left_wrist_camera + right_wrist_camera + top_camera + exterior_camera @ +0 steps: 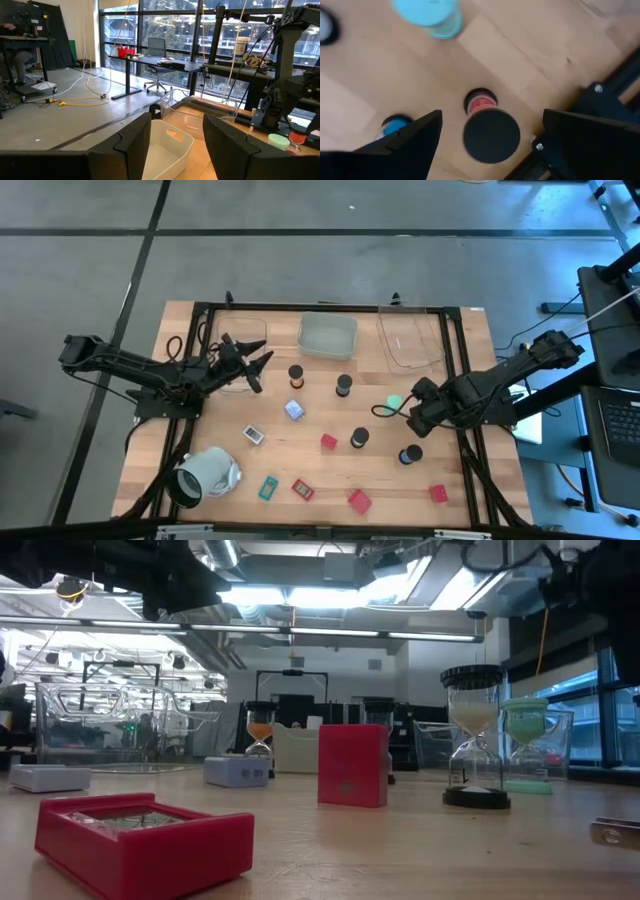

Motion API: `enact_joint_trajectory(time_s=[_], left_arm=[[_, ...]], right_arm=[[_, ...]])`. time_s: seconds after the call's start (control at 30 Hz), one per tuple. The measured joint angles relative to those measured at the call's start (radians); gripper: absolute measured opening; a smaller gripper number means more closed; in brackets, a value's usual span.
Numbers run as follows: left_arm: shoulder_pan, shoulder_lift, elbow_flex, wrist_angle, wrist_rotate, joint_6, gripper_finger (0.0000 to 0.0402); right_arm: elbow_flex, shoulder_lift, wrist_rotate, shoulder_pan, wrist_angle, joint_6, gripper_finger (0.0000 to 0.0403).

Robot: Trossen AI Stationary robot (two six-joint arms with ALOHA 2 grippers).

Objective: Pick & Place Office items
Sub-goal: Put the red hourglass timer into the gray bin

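The office items are scattered over the wooden table: black sand timers, a black-capped one with blue sand, a green-topped one, a pale blue cube, a white flat rectangle, a red block and a teal piece. My right gripper is open above the table. In the right wrist view its fingers stand on either side of a black-capped, red-sand timer without touching it. My left gripper is open and empty, raised at the table's far left.
A frosted bin and clear trays stand along the far edge. A large mint-white hollow cylinder lies near left. Red pieces lie along the near edge. A black frame runs round the table.
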Motion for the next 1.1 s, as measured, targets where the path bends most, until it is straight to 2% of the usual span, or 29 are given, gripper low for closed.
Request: enact_joint_trajectory(time_s=[0.2,0.6,0.93,1.1], left_arm=[[0.000,0.000,0.000,-0.021,0.000,-0.002,0.0178],[0.000,0.000,0.000,-0.028,0.000,-0.002,0.0177],[0.000,0.000,0.000,-0.028,0.000,-0.002,0.0173],[0.000,0.000,0.000,-0.028,0.000,-0.002,0.0173]], right_arm=[[-0.071,0.000,-0.070,0.000,0.009,0.055,0.0339],[-0.145,0.000,-0.087,0.000,0.088,0.053,0.0327],[-0.152,0.000,-0.101,0.000,0.090,0.051,0.0326],[-0.152,0.000,-0.134,0.000,0.091,0.051,0.0304]])
